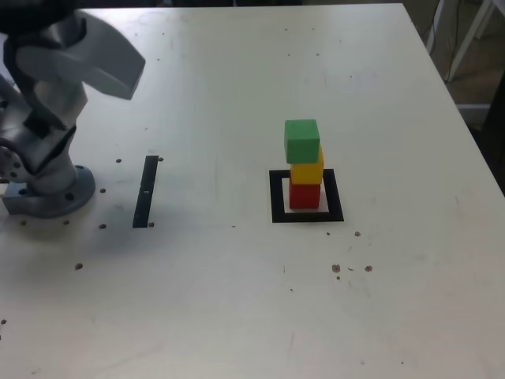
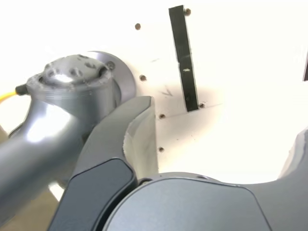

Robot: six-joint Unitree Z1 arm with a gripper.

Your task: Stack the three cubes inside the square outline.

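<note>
A broad off-white desk fills nearly all of the exterior view, its matte top scuffed and dotted with small dark screw holes. A thin black strip lies flat on it toward the exterior view's left. Soft, even light falls from above and leaves only faint shadows. Past the desk's far right corner, a patch of brownish floor shows, with pale white furniture legs standing on it. Beyond the far edge everything is dark.
</note>
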